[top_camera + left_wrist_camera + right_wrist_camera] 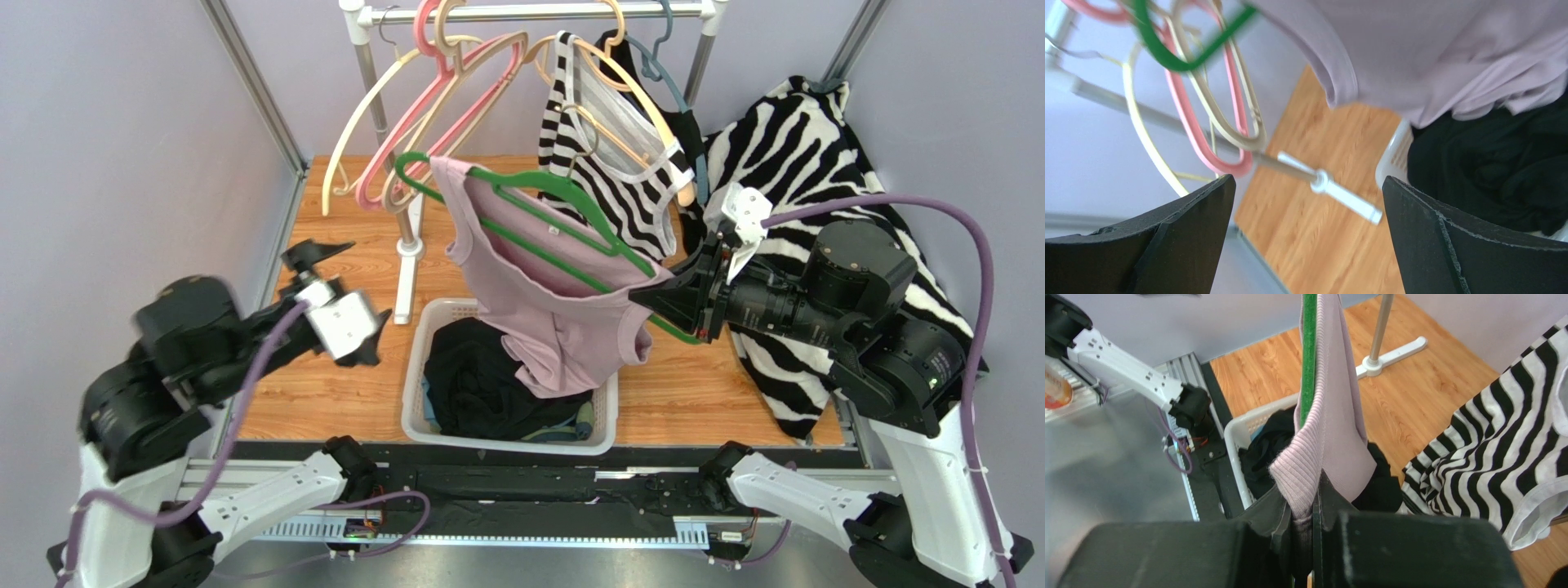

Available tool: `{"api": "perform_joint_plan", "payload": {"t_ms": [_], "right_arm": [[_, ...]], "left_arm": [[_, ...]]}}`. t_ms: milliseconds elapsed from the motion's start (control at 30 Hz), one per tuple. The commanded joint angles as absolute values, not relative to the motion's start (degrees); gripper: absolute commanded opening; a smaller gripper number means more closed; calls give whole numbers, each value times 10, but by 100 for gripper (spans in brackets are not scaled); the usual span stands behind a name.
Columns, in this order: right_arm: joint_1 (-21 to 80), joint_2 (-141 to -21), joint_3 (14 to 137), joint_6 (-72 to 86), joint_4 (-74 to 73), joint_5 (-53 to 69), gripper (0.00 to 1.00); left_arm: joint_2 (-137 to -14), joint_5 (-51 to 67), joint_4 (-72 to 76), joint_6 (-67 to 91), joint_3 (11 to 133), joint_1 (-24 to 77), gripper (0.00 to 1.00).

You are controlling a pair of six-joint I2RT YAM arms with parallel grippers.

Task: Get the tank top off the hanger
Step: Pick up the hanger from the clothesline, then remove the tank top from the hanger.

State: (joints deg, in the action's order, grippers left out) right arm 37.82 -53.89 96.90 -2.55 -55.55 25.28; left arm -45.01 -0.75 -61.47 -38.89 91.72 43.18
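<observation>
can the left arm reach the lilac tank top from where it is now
Probably yes: the left claw is open, facing the tank top with nothing between them; the empty hangers hang off to one side.

At lower centre a white laundry basket point(417, 368) of dark clothes point(491, 380) sits on the wooden worktop point(331, 386), while empty pink and cream hangers point(411, 129) and a zebra-striped top point(620, 172) hang from the rail point(528, 12) at the top, and zebra-print cloth point(797, 147) drapes at the right.
</observation>
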Motion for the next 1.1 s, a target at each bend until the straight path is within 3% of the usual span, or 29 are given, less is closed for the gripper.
{"api": "perform_joint_plan", "payload": {"t_ms": [0, 133, 300, 733, 1067], "right_arm": [[387, -523, 941, -78, -557, 301, 0], [403, -502, 884, -105, -531, 279, 0], [451, -496, 846, -164, -511, 200, 0], [580, -521, 820, -288, -527, 83, 0], [585, -502, 814, -313, -490, 111, 0]], "left_arm": [[-408, 196, -624, -381, 952, 430, 99], [-431, 245, -651, -378, 969, 430, 99], [-461, 276, -641, -381, 969, 430, 85], [-498, 277, -650, -418, 930, 430, 84], [-495, 248, -596, -399, 866, 430, 82]]}}
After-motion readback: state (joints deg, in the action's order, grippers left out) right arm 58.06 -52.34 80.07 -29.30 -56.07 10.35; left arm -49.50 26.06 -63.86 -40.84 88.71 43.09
